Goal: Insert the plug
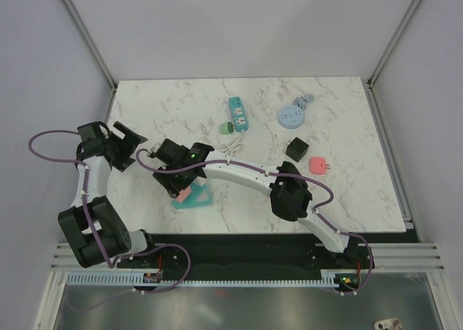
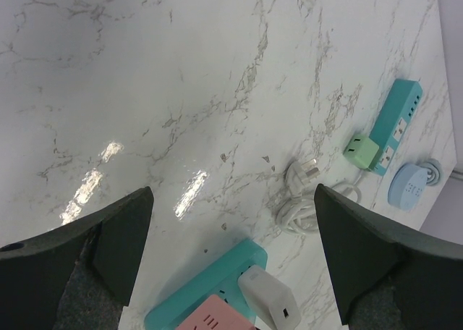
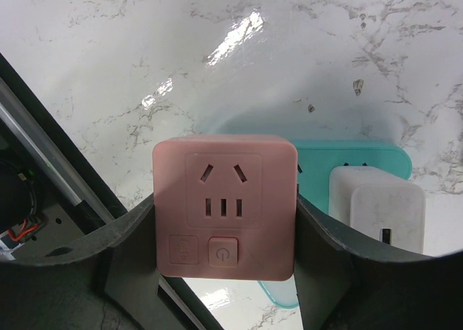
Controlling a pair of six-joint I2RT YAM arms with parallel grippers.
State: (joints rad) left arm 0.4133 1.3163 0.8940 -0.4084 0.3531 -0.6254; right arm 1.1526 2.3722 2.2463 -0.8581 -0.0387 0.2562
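Observation:
A pink cube plug (image 3: 224, 207) with a socket face and a power button sits between the fingers of my right gripper (image 3: 226, 221), which is shut on it. It is over the near end of a teal power strip (image 3: 347, 160), right beside a white charger (image 3: 376, 207) plugged into that strip. Its prongs are hidden, so I cannot tell whether they are seated. From above, the plug (image 1: 182, 194) and strip (image 1: 197, 199) lie at the table's near left. My left gripper (image 1: 134, 145) is open and empty to the left. The strip (image 2: 210, 283) also shows in the left wrist view.
A second teal strip (image 1: 239, 113) with a green plug (image 1: 226, 127) lies at the back centre. A white coiled cable (image 1: 233, 150), a blue round device (image 1: 292, 114), a black cube (image 1: 296, 148) and a pink plug (image 1: 317, 165) lie to the right.

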